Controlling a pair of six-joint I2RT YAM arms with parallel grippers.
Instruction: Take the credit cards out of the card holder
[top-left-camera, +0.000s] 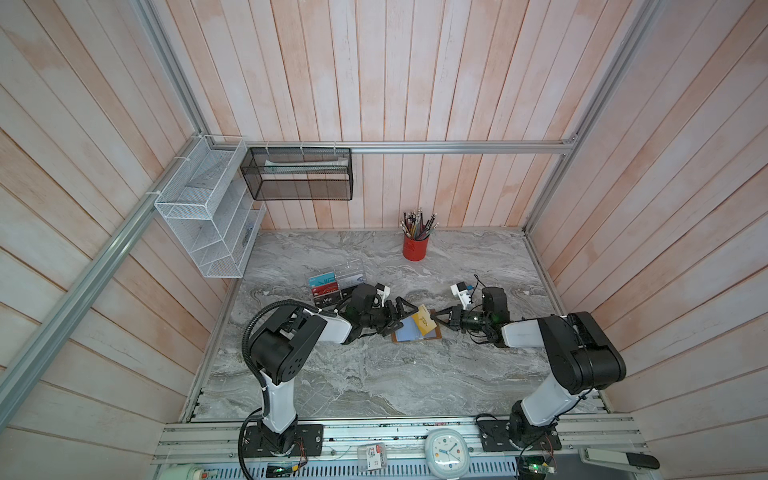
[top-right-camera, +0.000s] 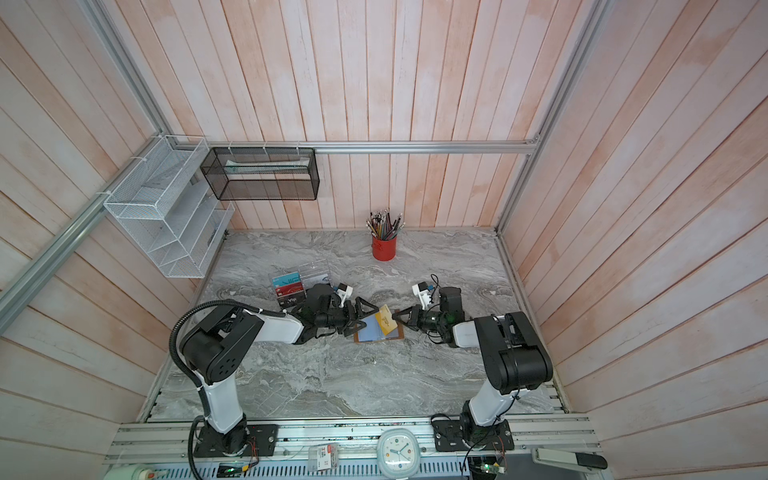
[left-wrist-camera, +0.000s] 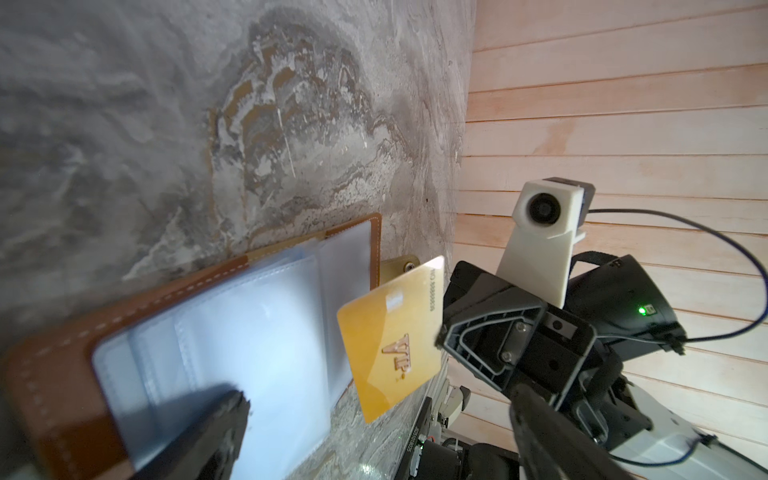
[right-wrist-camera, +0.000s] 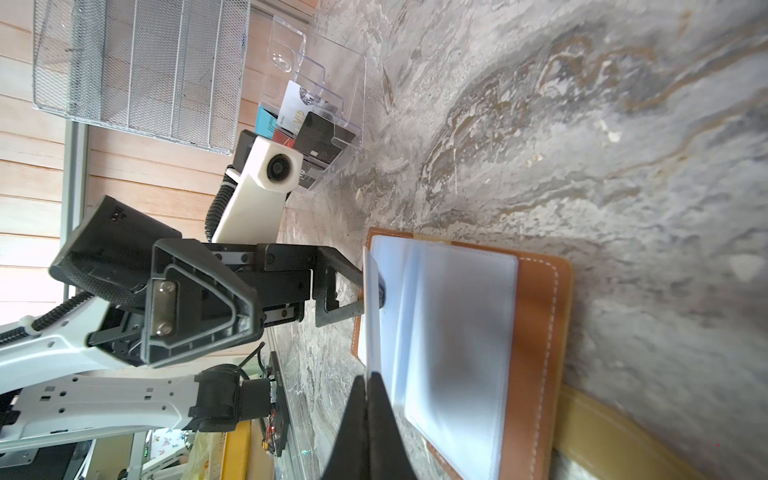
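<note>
The tan leather card holder (top-left-camera: 400, 337) (top-right-camera: 362, 336) lies open on the marble table, its pale plastic sleeves (left-wrist-camera: 249, 332) (right-wrist-camera: 457, 332) facing up. My right gripper (top-left-camera: 434, 322) (top-right-camera: 397, 320) (right-wrist-camera: 368, 379) is shut on the corner of a gold credit card (top-left-camera: 424, 322) (top-right-camera: 386, 322) (left-wrist-camera: 386, 332). The card hangs tilted just above the holder's right edge and is clear of the sleeves. My left gripper (top-left-camera: 401, 315) (top-right-camera: 362, 314) (left-wrist-camera: 378, 399) is open, and one fingertip (left-wrist-camera: 232, 409) hovers over the sleeves. A whitish card (right-wrist-camera: 297, 102) and a black card (right-wrist-camera: 322, 133) stand in the clear rack.
A clear acrylic rack (top-left-camera: 351, 270) (top-right-camera: 316, 270) with several cards stands just behind my left wrist. A red pencil cup (top-left-camera: 414, 249) is at the back. White (top-left-camera: 208, 216) mesh baskets hang on the left wall and a black one on the back wall. A clock (top-left-camera: 446, 451) sits on the front rail.
</note>
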